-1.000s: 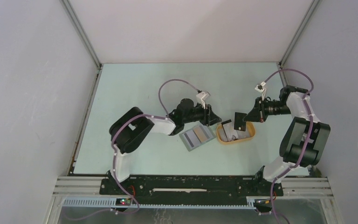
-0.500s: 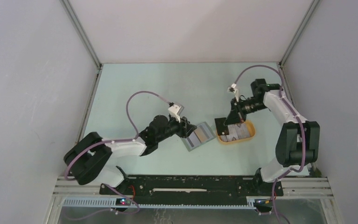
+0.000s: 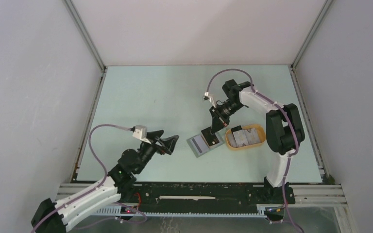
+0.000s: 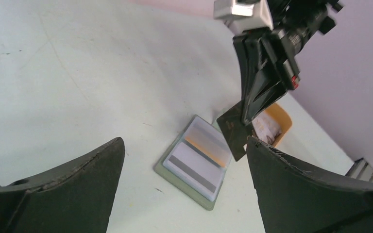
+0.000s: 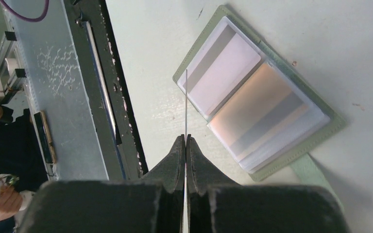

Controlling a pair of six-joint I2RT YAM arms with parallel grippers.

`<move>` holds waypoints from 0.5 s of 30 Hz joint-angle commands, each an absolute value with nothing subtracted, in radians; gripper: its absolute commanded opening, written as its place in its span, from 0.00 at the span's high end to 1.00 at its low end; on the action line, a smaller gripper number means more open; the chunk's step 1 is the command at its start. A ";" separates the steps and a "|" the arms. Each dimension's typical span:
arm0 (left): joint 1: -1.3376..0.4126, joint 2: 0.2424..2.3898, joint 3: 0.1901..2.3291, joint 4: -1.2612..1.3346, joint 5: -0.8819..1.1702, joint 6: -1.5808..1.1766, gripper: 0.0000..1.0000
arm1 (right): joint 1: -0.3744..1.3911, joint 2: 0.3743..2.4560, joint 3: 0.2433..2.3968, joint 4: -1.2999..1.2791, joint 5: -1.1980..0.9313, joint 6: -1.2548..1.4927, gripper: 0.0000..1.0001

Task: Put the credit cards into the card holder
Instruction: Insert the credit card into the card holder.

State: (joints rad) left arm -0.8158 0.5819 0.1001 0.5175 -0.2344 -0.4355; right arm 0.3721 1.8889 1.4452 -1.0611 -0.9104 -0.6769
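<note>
The card holder lies open on the table, a grey-green wallet with pale cards in its inner slots. In the right wrist view the card holder is just right of my fingers. My right gripper is shut on a black credit card, held at a slant with its lower edge over the holder's right half. That card shows edge-on as a thin line in front of the right gripper. More credit cards lie in the tray. My left gripper is open and empty, left of the holder and apart from it.
A tan-yellow oval tray stands right of the card holder, touching or nearly touching it. The black and metal base rail runs along the near edge. A person's hand shows beyond the rail. Grey walls enclose the table.
The left arm has drawn back from the card holder to the near left and opened its jaws. The right arm carried the black card leftward from above the tray to over the holder.
</note>
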 commanded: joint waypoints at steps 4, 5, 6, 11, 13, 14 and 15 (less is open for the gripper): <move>-0.814 0.313 -0.056 0.393 -0.305 -0.596 0.00 | 0.394 1.987 1.511 -1.050 -0.898 -0.600 1.00; -0.814 0.305 -0.065 0.393 -0.300 -0.612 0.01 | 0.396 2.000 1.517 -1.052 -0.900 -0.598 1.00; -0.815 0.309 -0.074 0.398 -0.294 -0.625 0.02 | 0.397 2.010 1.525 -1.055 -0.904 -0.595 1.00; -0.814 0.424 -0.086 0.475 -0.276 -0.667 0.06 | 0.397 2.062 1.554 -1.062 -0.915 -0.582 1.00; -0.814 0.488 -0.069 0.495 -0.267 -0.669 0.08 | 0.396 2.074 1.557 -1.064 -0.904 -0.578 1.00; -0.814 0.522 -0.060 0.504 -0.262 -0.669 0.09 | 0.395 2.078 1.556 -1.060 -0.899 -0.573 1.00; -0.814 0.551 -0.052 0.519 -0.258 -0.669 0.09 | 0.393 2.082 1.554 -1.054 -0.896 -0.569 1.00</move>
